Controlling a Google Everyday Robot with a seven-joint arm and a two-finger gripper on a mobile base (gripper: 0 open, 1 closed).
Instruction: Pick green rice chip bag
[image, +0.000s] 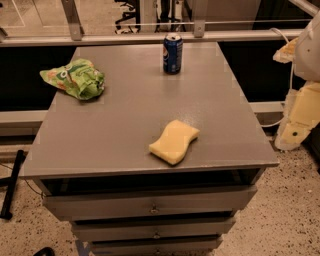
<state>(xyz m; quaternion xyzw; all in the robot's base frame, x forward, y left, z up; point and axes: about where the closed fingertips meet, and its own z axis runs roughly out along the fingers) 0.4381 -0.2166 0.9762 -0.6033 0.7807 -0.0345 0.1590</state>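
The green rice chip bag (75, 77) lies crumpled on the far left of the grey table top (135, 110), hanging slightly over the left edge. It is bright green with white lettering and orange-red marks. My arm is at the right edge of the view, off the table's right side. My gripper (292, 131) hangs at its lower end, beside the table's right edge and far from the bag. It holds nothing that I can see.
A yellow sponge (174, 141) lies near the front edge, right of centre. A blue soda can (172, 53) stands upright at the back centre. The table has drawers (150, 202) below its top. A rail (150, 37) runs behind it.
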